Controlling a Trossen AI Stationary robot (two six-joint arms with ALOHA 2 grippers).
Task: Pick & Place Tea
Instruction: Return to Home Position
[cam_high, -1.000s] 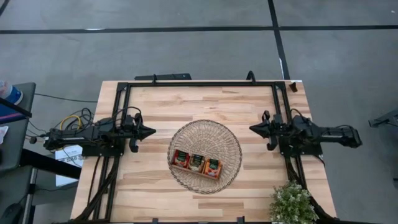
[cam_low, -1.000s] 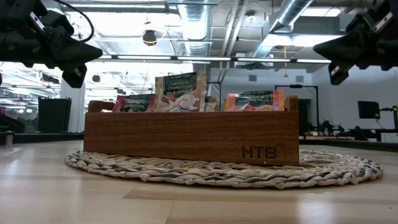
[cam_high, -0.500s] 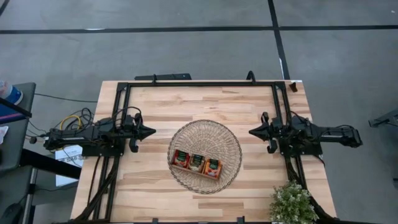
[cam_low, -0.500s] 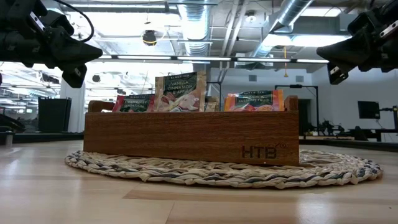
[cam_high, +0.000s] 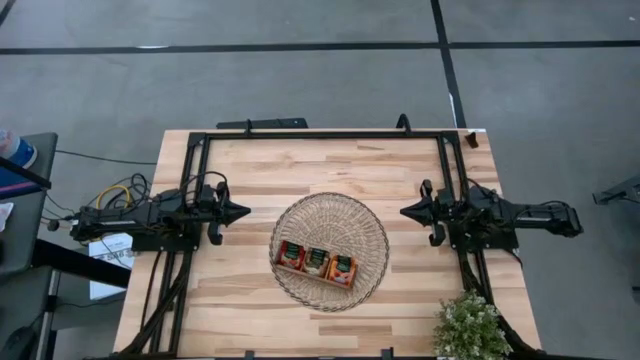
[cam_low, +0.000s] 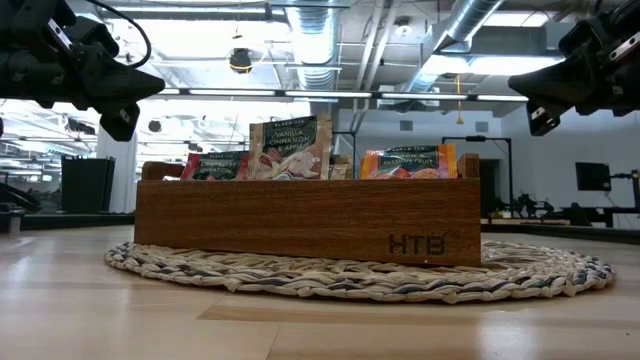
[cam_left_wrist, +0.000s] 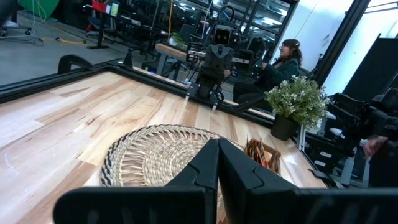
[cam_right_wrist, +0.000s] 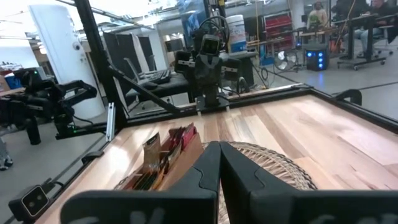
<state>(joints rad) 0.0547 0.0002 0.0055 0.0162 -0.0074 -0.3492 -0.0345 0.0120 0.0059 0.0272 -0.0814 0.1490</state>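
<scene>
The left hand (cam_high: 238, 211) and right hand (cam_high: 410, 211) are held closed, empty, either side of the wicker mat (cam_high: 330, 215); tea sachets (cam_low: 290, 147) are seen in the tray (cam_low: 300, 220).

I carry two grippers: left gripper (cam_high: 243, 211), right gripper (cam_high: 406, 211). One wooden tray (cam_low: 300, 230), three compartments. Tea in three colour groups: red sachets (cam_low: 214, 166), pale sachets (cam_low: 290, 148), orange sachets (cam_low: 408, 161); number per group cannot be told. One wicker mat (cam_high: 330, 210). One potted plant (cam_high: 468, 328).

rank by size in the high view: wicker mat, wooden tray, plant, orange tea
1. wicker mat
2. plant and wooden tray: too alike to rank, and the plant is cut off by the picture's edge
3. orange tea
</scene>
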